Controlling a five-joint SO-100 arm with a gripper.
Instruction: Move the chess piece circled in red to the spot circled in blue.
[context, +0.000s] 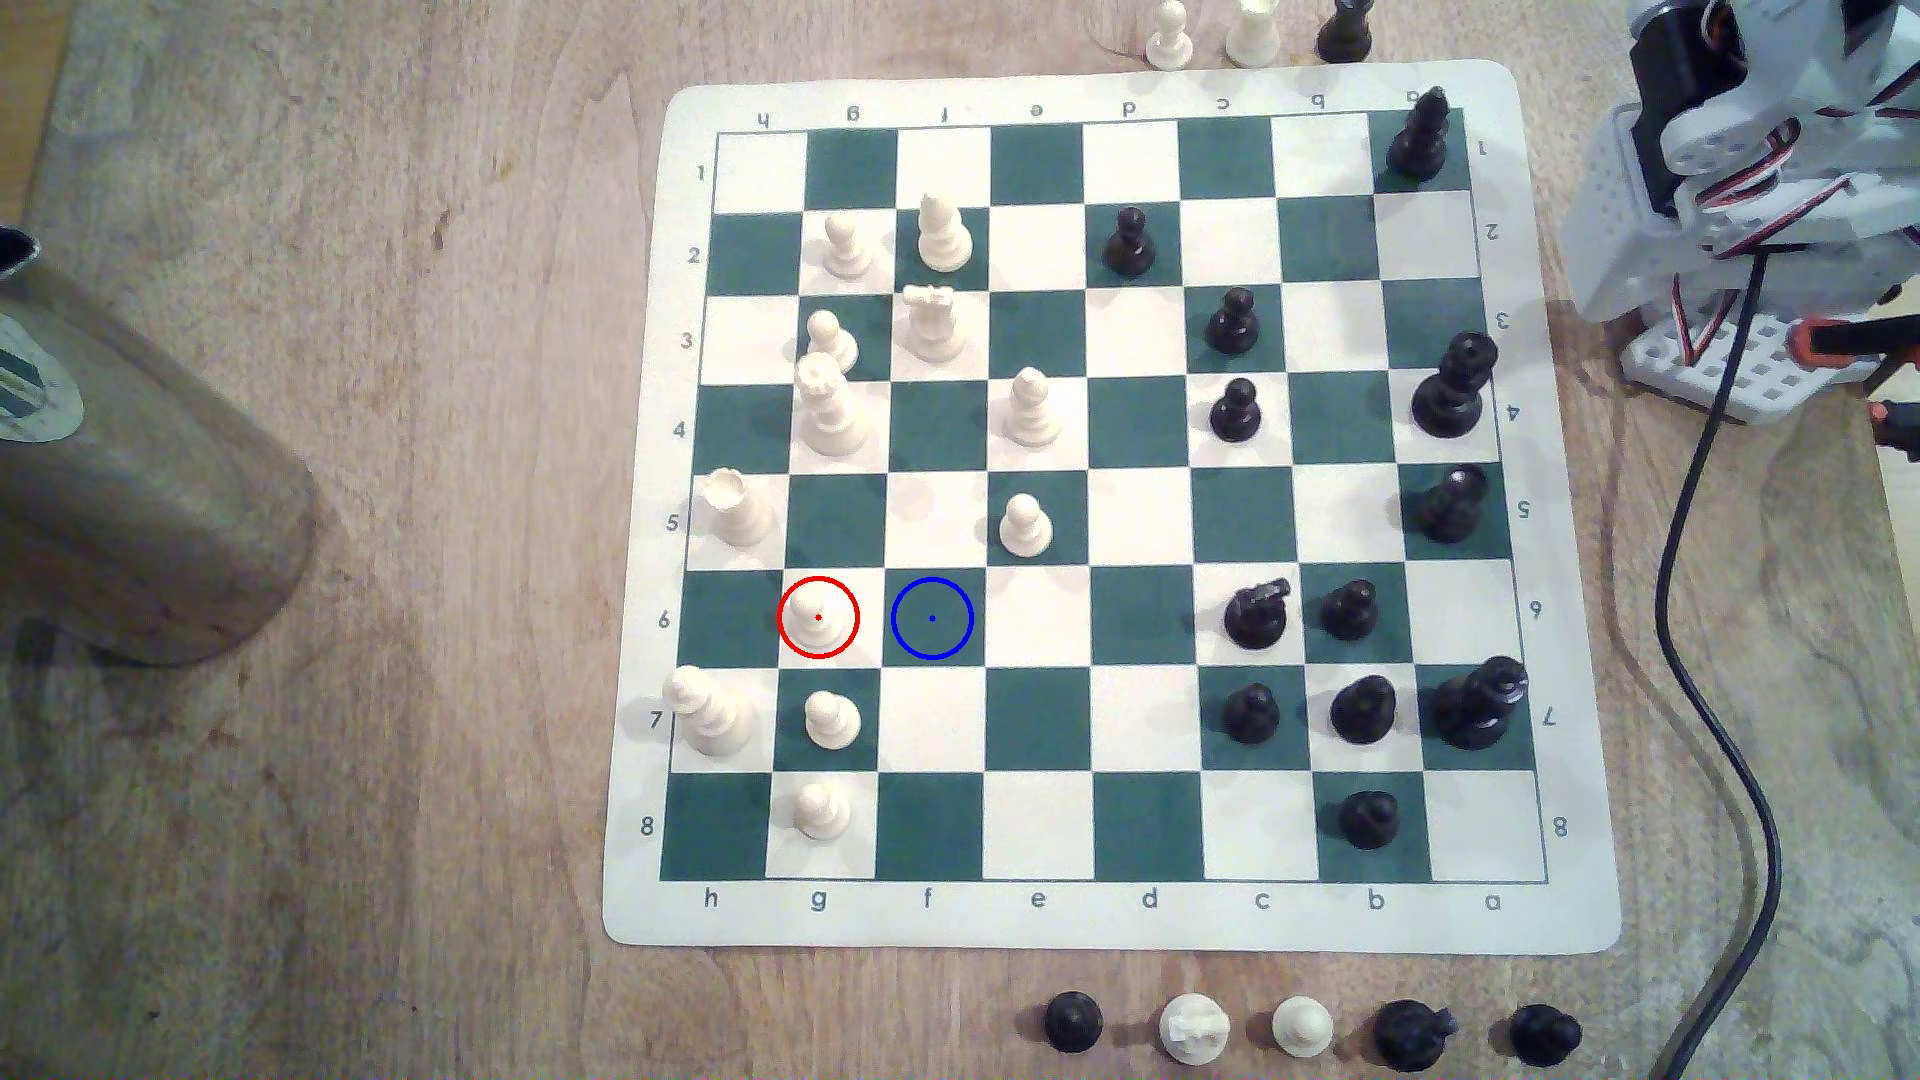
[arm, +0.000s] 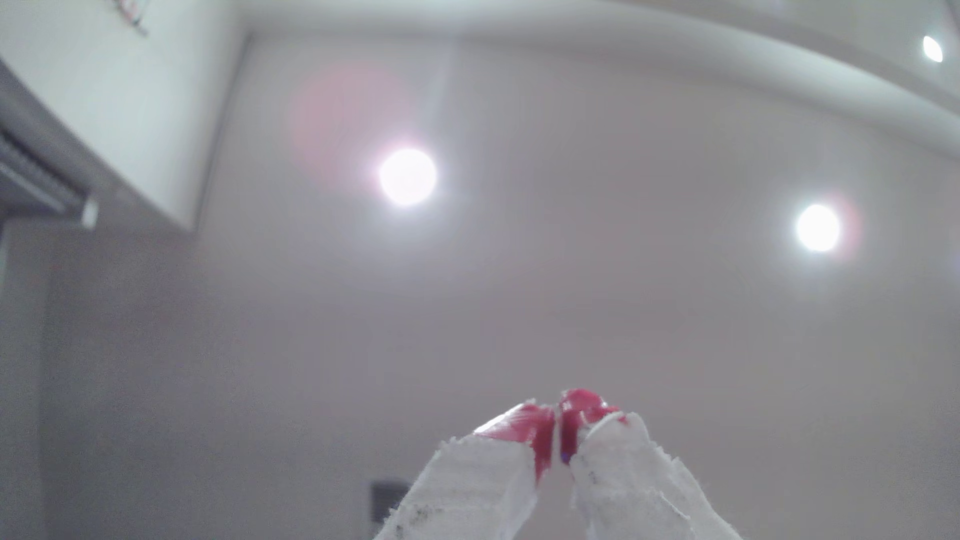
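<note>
The chess piece (context: 818, 615), a small cream-white pawn, stands inside a red ring on a cream square of row 6, on the exterior view's left side of the board. One square toward that view's right lies the spot (context: 932, 619), a dark green square with a blue ring and dot, with nothing on it. The white arm (context: 1756, 177) is folded at the exterior view's upper right, off the board and far from the pawn. In the wrist view my gripper (arm: 557, 415) points up at a ceiling, its red-tipped fingers (arm: 519, 426) pressed together with nothing between them.
Cream pieces crowd the board's left columns, with a pawn (context: 831, 719) just below the circled one and another (context: 1024, 524) up and right of the spot. Black pieces fill the right side. A metal cylinder (context: 135, 498) lies at far left. A black cable (context: 1714, 623) runs down the right.
</note>
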